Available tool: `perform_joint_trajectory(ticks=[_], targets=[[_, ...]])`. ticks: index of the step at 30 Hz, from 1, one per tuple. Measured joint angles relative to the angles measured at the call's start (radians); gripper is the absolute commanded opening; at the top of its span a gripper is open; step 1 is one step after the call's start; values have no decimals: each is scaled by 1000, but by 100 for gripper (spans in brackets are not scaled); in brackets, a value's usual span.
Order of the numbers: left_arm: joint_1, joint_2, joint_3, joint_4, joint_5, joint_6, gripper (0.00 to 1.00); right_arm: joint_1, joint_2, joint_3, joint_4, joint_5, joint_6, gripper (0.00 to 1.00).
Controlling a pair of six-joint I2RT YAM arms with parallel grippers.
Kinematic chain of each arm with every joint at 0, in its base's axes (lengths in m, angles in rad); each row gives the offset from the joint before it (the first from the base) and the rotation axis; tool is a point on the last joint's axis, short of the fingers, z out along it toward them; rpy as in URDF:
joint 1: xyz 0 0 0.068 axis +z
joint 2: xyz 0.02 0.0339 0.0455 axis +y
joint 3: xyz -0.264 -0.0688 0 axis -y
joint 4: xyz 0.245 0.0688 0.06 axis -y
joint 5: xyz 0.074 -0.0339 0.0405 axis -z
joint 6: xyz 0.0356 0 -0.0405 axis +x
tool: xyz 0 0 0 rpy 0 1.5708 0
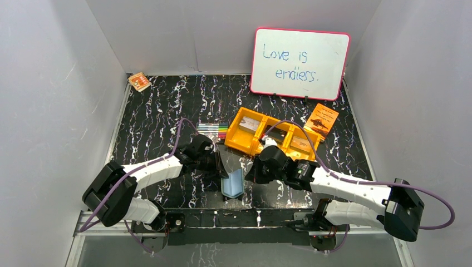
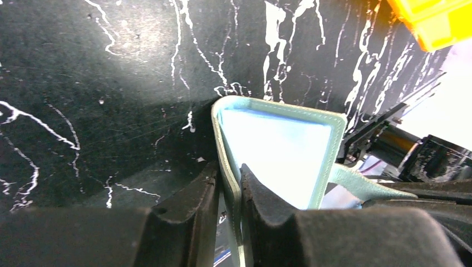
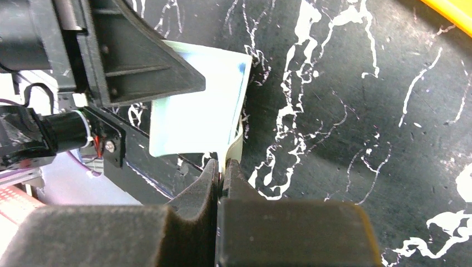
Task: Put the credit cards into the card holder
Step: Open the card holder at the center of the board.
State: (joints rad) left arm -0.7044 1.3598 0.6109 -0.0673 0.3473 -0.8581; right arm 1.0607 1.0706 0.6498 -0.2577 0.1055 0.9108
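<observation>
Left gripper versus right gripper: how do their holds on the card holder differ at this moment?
The left gripper clamps a broad panel of the card holder, jaws kept slightly apart by it; the right gripper pinches only the thin side tab, jaws almost meeting. The left gripper reaches in from the left, the right gripper from the right. Both grip the same card holder, which stands open.

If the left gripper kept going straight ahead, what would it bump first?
The left gripper has the card holder between its jaws, so that first; behind it, probably the black table, though depth is unclear.
</observation>
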Motion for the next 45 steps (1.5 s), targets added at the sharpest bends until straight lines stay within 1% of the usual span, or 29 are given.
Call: perform_joint_trajectory(ticks=[3,6,12,15,18,19,23,25,27,29,33,38,45], targets=[[0,0,0,-24,-20,19,9,0,-2,-19,-2,3,6,0],[0,0,0,-44,-40,38,7,0,-2,-42,-2,6,12,0],[0,13,0,-73,-75,71,5,0,-2,-79,-9,23,31,0],[0,23,0,-76,-84,79,9,0,-2,-90,-8,28,39,0],[0,39,0,-79,-99,82,18,0,1,-99,-10,32,49,0],[0,42,0,-81,-103,84,22,0,3,-103,-9,34,53,0],[0,43,6,-86,-113,84,44,0,22,-119,-15,45,61,0],[-2,41,18,-91,-116,79,54,0,31,-123,-27,50,63,0],[-5,37,29,-101,-130,85,61,0,38,-123,-33,53,63,0],[-5,31,42,-121,-146,89,66,0,42,-123,-33,56,63,0],[-5,7,57,-174,-189,98,69,0,50,-123,-33,60,62,0],[-5,-21,90,-228,-219,108,70,0,60,-122,-34,64,59,0],[-5,-11,106,-225,-219,125,66,0,75,-119,-35,64,56,0]])
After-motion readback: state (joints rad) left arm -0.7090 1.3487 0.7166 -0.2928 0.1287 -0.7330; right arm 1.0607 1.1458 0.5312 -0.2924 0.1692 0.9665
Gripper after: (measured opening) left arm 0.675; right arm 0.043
